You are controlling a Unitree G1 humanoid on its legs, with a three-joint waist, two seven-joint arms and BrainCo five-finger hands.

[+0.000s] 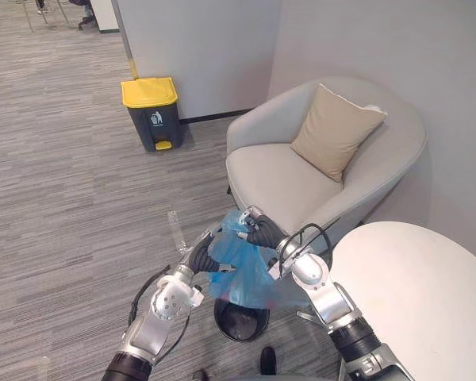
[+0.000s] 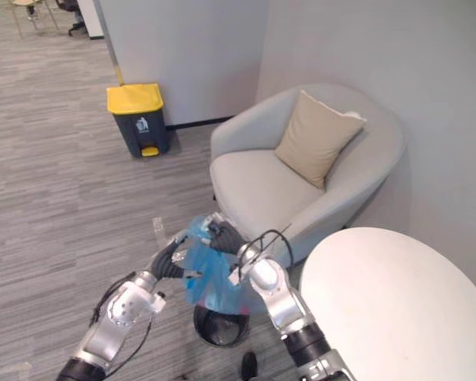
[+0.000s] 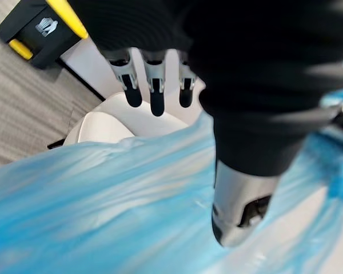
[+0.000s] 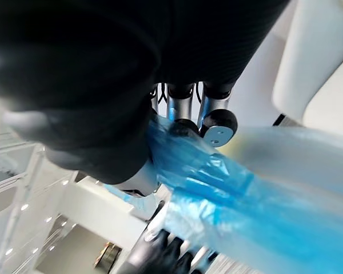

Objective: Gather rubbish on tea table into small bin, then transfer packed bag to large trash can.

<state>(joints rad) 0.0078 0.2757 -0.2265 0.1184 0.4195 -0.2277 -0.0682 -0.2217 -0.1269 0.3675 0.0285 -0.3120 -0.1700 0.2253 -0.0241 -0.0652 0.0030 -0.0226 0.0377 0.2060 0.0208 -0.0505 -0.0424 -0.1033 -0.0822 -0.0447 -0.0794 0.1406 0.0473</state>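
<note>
Blue bag at lower centre, held up over the small black bin, lower end hanging at the rim; hard to tell whether fully clear of it. Gathered at the neck by the right hand, fingers and thumb curled tight round the bunched film in the right wrist view, probably to keep the mouth closed against spilling. Flanked on the frame's left side by the left hand, set against the bag's side, seemingly to steady the load; cannot tell whether clamped on the film or merely resting there. Held by 2 hands rather than 1, likely on account of thin, slippery, sagging film. At lower right, tea table, white top with no rubbish seen on the visible part, so gathering judged done. At upper left, large trash can with yellow lid down, well apart across the carpet: carrying and lid-opening not yet done.
</note>
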